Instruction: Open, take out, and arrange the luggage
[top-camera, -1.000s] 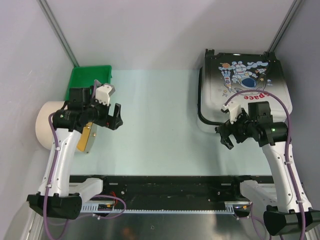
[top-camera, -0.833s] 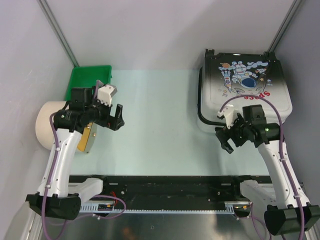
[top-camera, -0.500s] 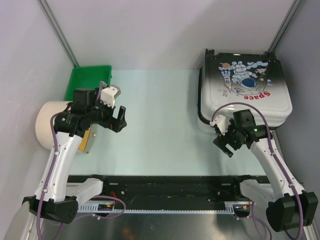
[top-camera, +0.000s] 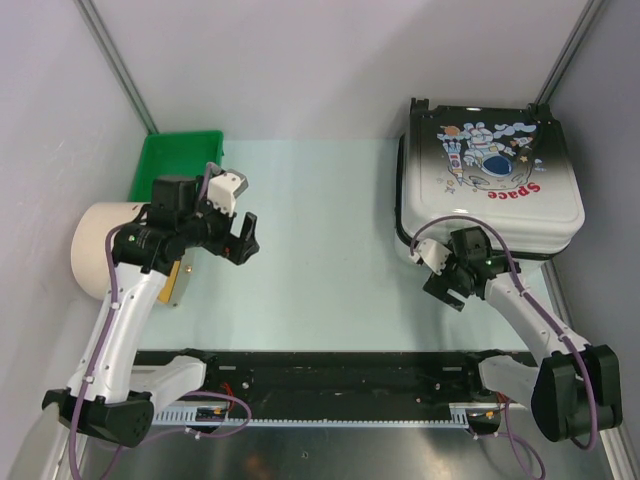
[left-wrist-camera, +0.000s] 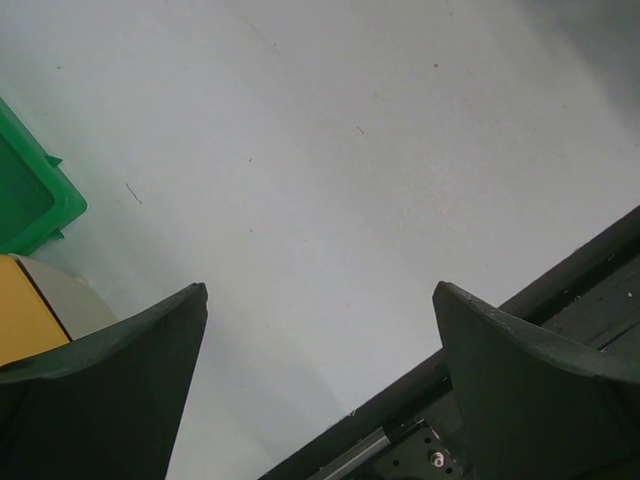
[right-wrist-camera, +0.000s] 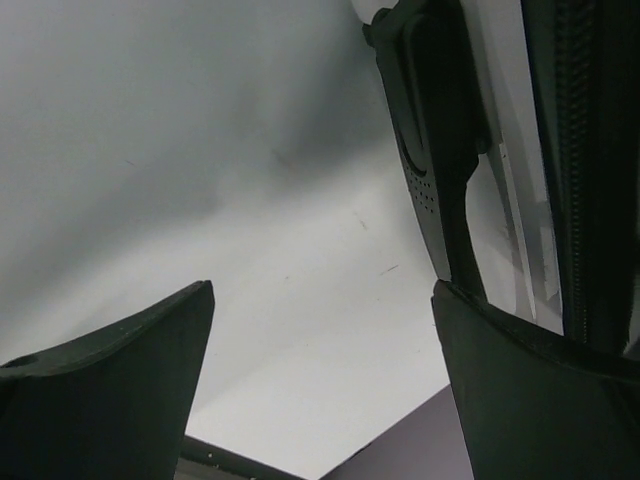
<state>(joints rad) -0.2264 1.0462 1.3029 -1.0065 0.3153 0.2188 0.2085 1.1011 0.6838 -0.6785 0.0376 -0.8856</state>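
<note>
- At far right, the luggage (top-camera: 490, 190) lies flat and closed, print up.
- We note the right gripper (top-camera: 441, 284) has dropped from lid to near-left edge, jaws apart, empty.
- Left gripper (top-camera: 242, 238): jaws apart, empty.
- We judge opening comes next.

The one table (top-camera: 320, 200) carries one suitcase (top-camera: 490, 190), one green tray (top-camera: 172, 158), one cream cylinder (top-camera: 90, 250) and one flat yellow piece (top-camera: 172, 274), and over it hang two pincers, the left pincer (top-camera: 245, 238) and the right pincer (top-camera: 441, 289).

Luggage (top-camera: 490, 210) back right; tray (top-camera: 175, 160) back left, cylinder (top-camera: 90, 250) just before, maybe touching.
</note>
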